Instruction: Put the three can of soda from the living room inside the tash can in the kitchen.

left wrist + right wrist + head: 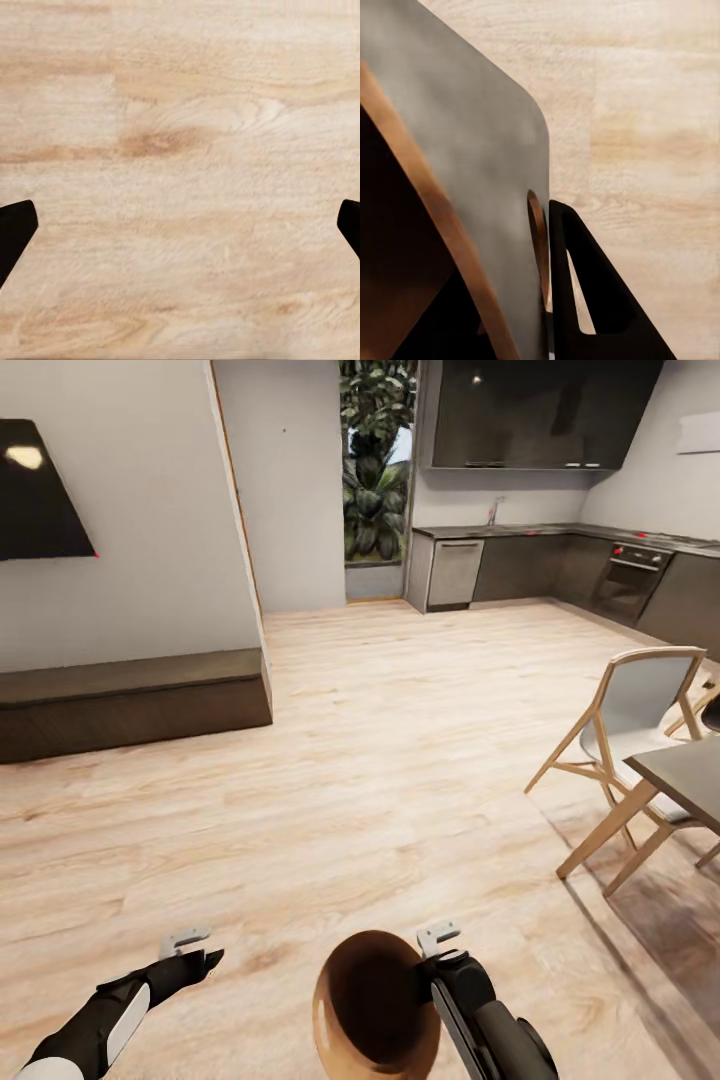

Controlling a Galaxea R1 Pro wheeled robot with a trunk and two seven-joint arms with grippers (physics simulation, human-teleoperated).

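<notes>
One container is in my charge here: the tash can (375, 1010), carried low in front of the trunk by my right tool (437, 960), mouth tipped toward the head camera so I look straight into its copper-brown inside. Contents, as far as that opening shows: none; I see no soda cans in it, though the deepest part is in shadow. Right tool: pinching the bin's wall at the rim, one finger (600, 300) lying on the pale grey outside in the right wrist view, the other inside and partly in view past the copper rim. Left tool (190, 950): spread wide and holding nothing, its two dark fingertips (15, 232) sitting at opposite edges of the left wrist view with bare floor (180, 150) between them. Surroundings: light wood floor, a low dark bench (130, 700) along the wall at left, a wood-framed chair (630, 740) and the corner of a grey tabletop (690, 775) at right, kitchen cabinets and oven well ahead. Risks, in my judgement: a one-sided pinch on a thin tapered wall is a weak hold, so the bin could twist or slip out if I turn or brake the base sharply; the bin hangs tilted, so anything dropped in now might roll back out; and swinging right would bring the arm or bin near the chair legs.
</notes>
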